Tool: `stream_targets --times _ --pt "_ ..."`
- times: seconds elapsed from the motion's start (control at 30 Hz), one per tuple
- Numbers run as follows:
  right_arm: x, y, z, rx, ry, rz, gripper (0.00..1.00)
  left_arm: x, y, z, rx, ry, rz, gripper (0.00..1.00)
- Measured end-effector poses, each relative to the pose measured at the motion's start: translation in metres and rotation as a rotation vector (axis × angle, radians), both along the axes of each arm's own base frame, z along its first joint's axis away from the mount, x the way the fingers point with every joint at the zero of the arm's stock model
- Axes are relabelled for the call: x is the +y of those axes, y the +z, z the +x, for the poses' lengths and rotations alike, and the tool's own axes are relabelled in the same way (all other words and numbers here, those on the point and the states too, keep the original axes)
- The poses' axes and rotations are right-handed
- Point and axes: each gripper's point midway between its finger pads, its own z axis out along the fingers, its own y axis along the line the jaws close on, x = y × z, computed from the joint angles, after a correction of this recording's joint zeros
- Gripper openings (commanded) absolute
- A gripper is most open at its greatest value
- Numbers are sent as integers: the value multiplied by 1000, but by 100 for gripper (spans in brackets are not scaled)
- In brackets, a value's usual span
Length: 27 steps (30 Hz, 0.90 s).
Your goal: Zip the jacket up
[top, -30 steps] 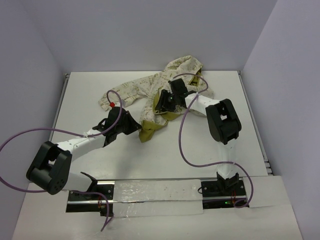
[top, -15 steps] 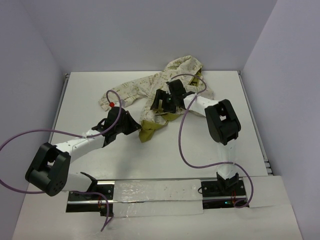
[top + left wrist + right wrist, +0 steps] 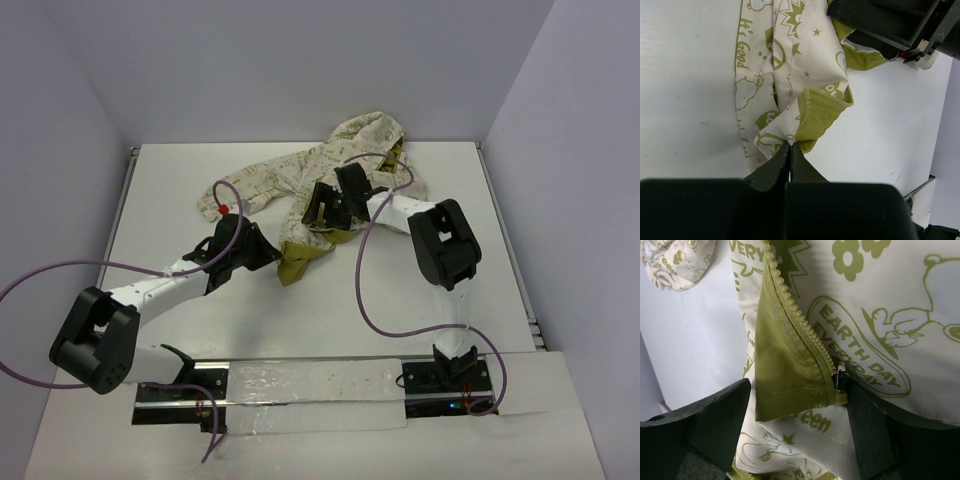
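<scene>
Fingers of the left gripper [image 3: 790, 146] clamp a hem corner of the cream, olive-printed hooded fabric jacket [image 3: 340, 165], crumpled far across the white table [image 3: 170, 200]; the right gripper [image 3: 795, 410] gapes empty around the small metal zip slider [image 3: 840, 376], low on its track: zipping looks unstarted

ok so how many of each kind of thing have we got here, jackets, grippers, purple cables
jacket: 1
grippers: 2, left gripper, right gripper
purple cables: 2, left cable, right cable
total: 5
</scene>
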Motion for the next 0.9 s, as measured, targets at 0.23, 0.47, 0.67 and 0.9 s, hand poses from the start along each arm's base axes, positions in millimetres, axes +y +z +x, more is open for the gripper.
stream_targets --times 0.23,0.47,0.67,0.9 --pt "1 -1 -2 7 5 1 40 0 4 0 -8 0 -5 0" --pt "0 2 -2 1 0 -7 9 0 4 0 -8 0 -6 0" --pt "-4 24 -1 -46 -16 -16 5 -1 4 0 -8 -2 -6 0" --pt "-40 72 -5 -202 -115 -194 3 2 2 -5 17 3 6 0"
